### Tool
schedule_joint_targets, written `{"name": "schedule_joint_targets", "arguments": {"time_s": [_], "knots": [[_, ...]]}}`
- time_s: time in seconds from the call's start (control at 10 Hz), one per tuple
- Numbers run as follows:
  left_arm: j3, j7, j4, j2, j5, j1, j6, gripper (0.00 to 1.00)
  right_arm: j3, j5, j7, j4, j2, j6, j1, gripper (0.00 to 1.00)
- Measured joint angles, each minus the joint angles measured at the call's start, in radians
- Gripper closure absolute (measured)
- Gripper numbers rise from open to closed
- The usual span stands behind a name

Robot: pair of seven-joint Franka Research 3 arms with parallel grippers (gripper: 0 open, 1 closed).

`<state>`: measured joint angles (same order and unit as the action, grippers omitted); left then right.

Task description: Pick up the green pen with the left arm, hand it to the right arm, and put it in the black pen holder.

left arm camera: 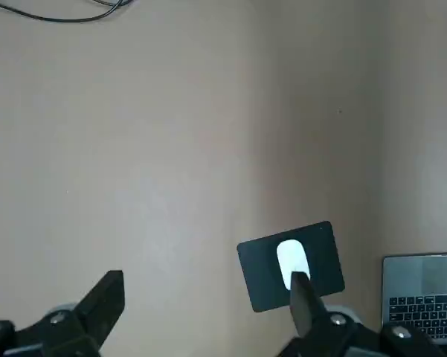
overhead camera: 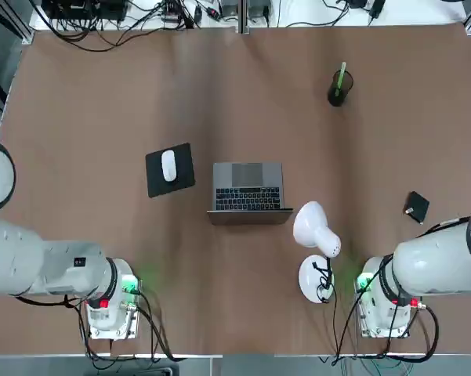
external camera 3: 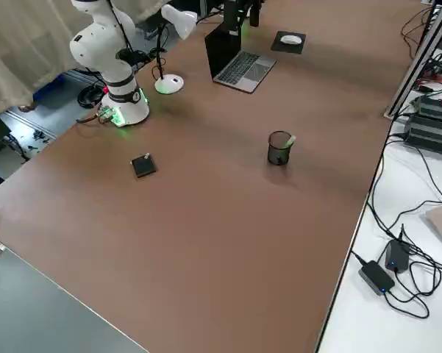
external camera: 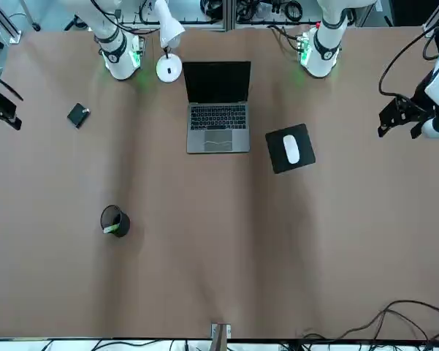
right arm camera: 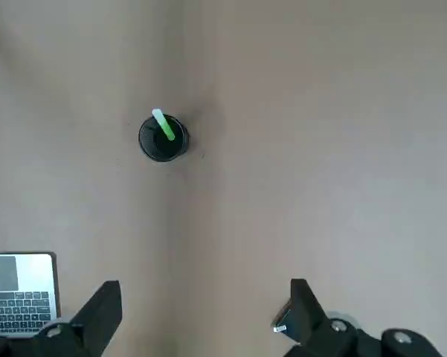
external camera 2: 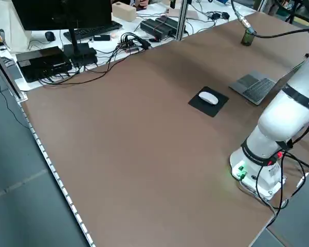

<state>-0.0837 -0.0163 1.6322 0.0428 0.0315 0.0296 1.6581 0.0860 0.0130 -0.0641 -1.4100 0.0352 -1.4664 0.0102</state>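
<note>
- While it leans against the rim, the green pen (overhead camera: 341, 79) stands inside the black pen holder (overhead camera: 337, 92), its upper end sticking out above the cup; the right wrist view shows the same, pen (right arm camera: 162, 125) tilted in holder (right arm camera: 162, 138).
- The holder sits alone on the far right part of the tabletop (overhead camera: 102, 102), well apart from everything else, with bare brown surface all around it.
- The right end effector (right arm camera: 201, 312) hangs high over the tabletop near the robot's side, fingers (right arm camera: 100, 312) spread wide and holding nothing; the holder lies well beyond them.
- The left end effector (left arm camera: 204, 309) is likewise raised, its fingers (left arm camera: 104, 301) wide apart and empty, above bare tabletop just beside the mouse pad.
- Near the middle, an open laptop (overhead camera: 248, 193) faces away from the robot.
- To the laptop's left lies a black mouse pad (overhead camera: 170, 169) with a white mouse (overhead camera: 168, 165) on it.
- A white desk lamp (overhead camera: 317, 235) stands between the laptop and the right arm's base (overhead camera: 384, 309).
- A small black square gadget (overhead camera: 416, 207) lies near the right edge, apart from the lamp.
- The left arm's base (overhead camera: 110, 309) is at the near left; cables (overhead camera: 117, 19) trail beyond the far edge.
</note>
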Motion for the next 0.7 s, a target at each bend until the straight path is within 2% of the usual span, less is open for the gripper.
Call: {"name": "schedule_joint_targets", "arguments": {"time_s": [0.2,0.4,0.7], "knots": [[0.0,0.0,0.0,0.0,0.0,0.0,0.0,0.02,0.0,0.0,0.011,-0.009,0.014,-0.06,0.0,0.0],[0.0,-0.001,0.0,0.0,0.0,0.0,0.0,0.02,0.002,0.0,0.015,-0.062,0.034,-0.154,-0.007,0.0],[0.0,-0.001,0.0,-0.001,0.0,0.0,0.0,0.02,0.001,0.0,0.015,-0.075,0.038,-0.168,-0.013,0.0]]}}
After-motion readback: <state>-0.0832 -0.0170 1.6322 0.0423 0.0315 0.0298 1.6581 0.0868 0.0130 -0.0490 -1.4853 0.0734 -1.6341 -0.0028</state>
